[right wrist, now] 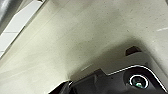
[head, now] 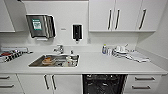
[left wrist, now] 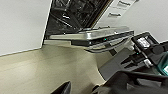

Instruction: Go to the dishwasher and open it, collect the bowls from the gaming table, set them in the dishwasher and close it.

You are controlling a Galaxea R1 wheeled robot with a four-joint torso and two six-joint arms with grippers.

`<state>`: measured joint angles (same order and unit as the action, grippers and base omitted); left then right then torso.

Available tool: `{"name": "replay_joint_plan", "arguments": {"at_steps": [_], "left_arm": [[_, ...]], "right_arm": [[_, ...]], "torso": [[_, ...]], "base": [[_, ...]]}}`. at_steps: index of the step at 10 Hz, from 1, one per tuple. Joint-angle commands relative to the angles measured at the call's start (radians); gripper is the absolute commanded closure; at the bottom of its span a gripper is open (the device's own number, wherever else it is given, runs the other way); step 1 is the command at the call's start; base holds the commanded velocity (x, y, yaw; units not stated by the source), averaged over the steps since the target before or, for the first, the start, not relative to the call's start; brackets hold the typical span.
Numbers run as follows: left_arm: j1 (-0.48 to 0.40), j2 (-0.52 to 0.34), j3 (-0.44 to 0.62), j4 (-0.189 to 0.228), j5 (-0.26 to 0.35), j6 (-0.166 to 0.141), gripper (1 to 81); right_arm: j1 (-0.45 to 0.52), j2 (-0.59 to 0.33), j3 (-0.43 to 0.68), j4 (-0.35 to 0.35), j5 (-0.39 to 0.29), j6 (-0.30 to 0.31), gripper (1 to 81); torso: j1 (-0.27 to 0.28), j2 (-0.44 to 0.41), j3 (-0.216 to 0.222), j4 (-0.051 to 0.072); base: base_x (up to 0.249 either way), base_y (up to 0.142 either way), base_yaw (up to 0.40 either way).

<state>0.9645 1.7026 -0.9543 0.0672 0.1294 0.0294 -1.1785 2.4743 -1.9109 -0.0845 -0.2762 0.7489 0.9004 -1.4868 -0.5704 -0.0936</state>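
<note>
We count one dishwasher, open, one sink, one tap. On the wall we count one towel dispenser and one soap dispenser. We count three upper cupboard handles. Dishes by the sink cannot be counted.

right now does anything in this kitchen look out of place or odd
Nothing looks spilled or broken. The silver steel-fronted dishwasher under the white counter stands open, its dark wire racks showing and its door folded down over the pale floor. The steel sink holds unwashed items, and dishes crowd the counter's right side.
</note>
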Motion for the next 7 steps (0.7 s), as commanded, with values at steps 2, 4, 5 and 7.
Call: {"name": "replay_joint_plan", "arguments": {"at_steps": [2, 4, 5, 7], "left_arm": [[0.185, 0.308, -0.345, 0.016, -0.028, 0.015, 1.0], [0.25, 0.399, -0.414, 0.037, -0.051, 0.015, 1.0], [0.282, 0.434, -0.464, 0.037, -0.077, 0.015, 1.0], [0.343, 0.503, -0.572, 0.042, -0.132, 0.015, 1.0]], "right_arm": [[0.023, -0.005, -0.026, -0.017, 0.04, -0.218, 1.0], [-0.011, 0.016, -0.034, -0.018, 0.066, -0.301, 1.0], [-0.028, 0.037, -0.054, -0.02, 0.074, -0.341, 1.0], [-0.063, 0.099, -0.156, -0.021, 0.078, -0.388, 1.0]], "torso": [[0.0, 0.0, 0.0, 0.0], [0.0, 0.0, 0.0, 0.0], [0.0, 0.0, 0.0, 0.0], [0.0, 0.0, 0.0, 0.0]], "base": [[0.0, 0.0, 0.0], [0.0, 0.0, 0.0], [0.0, 0.0, 0.0], [0.0, 0.0, 0.0]]}}
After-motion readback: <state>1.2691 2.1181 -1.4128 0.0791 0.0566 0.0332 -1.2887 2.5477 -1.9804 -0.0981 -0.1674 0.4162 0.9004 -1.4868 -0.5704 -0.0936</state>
